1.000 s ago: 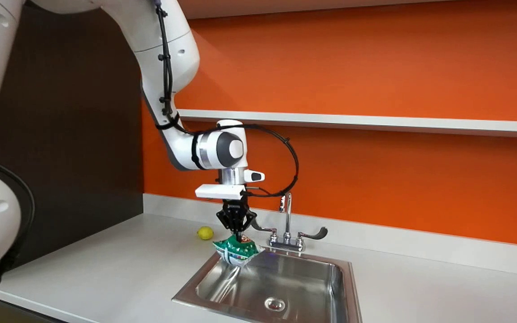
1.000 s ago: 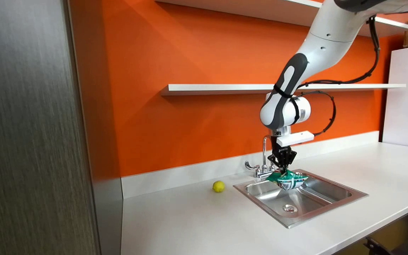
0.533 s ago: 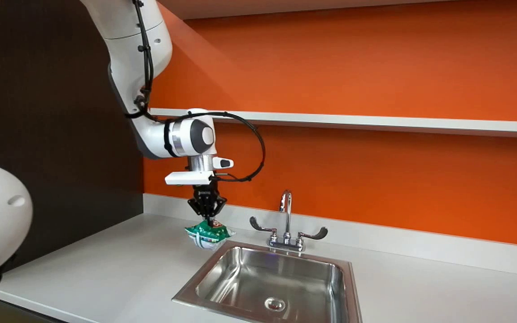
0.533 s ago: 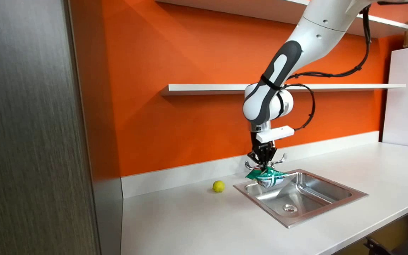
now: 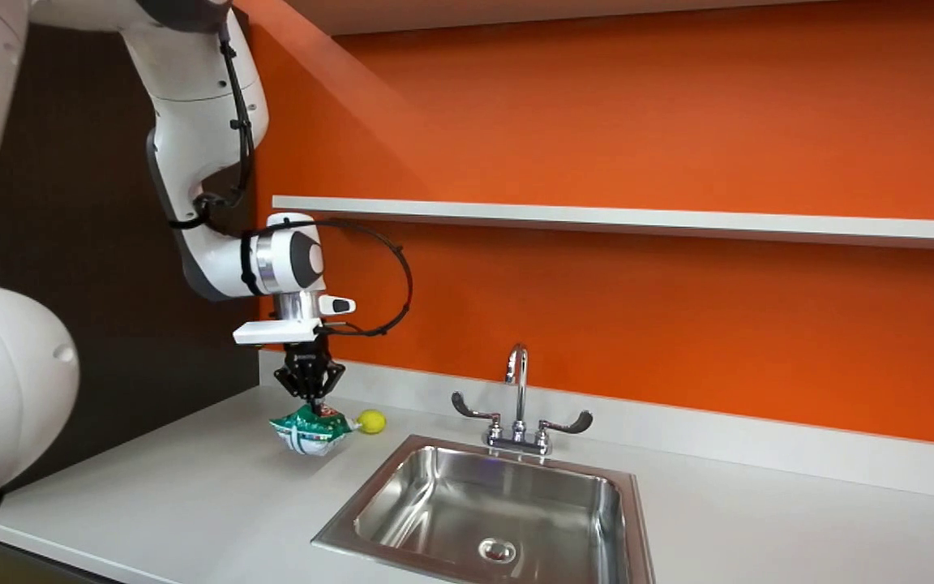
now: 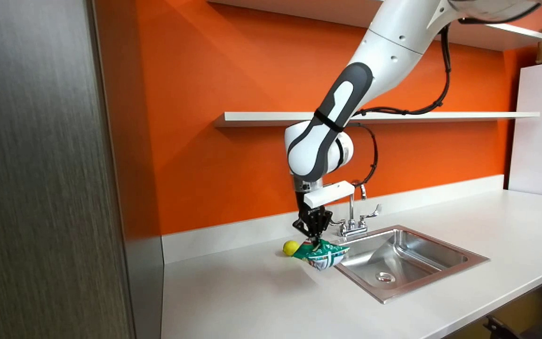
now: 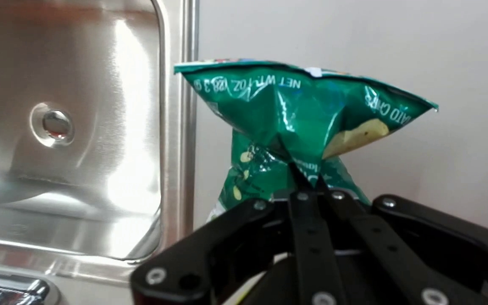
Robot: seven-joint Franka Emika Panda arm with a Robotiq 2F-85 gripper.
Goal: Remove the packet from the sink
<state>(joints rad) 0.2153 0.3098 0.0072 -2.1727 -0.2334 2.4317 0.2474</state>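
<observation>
The green packet [image 5: 309,431] hangs from my gripper [image 5: 315,406] over the countertop, beside the sink [image 5: 375,487]. In an exterior view the packet [image 6: 326,257] covers one corner of the sink [image 6: 433,249], and my gripper [image 6: 316,242] is right above it. In the wrist view my gripper [image 7: 307,183] is shut on the packet [image 7: 284,101]. The fingertips pinch its crinkled middle, and its lower part is partly hidden behind the fingers. The sink's rim [image 7: 174,127] runs to the left of the packet there. The basin holds nothing but its drain.
A small yellow ball [image 5: 370,421] lies on the countertop [image 5: 216,487] close to the packet, also in an exterior view [image 6: 290,247]. The chrome faucet [image 5: 520,405] stands behind the sink. A white shelf [image 5: 597,215] runs along the orange wall. A dark panel [image 6: 40,165] bounds one side.
My gripper has carried the packet from over the sink's edge sideways past the rim to over the countertop near the ball. It rose at first, then came slightly lower. It stays shut on the packet.
</observation>
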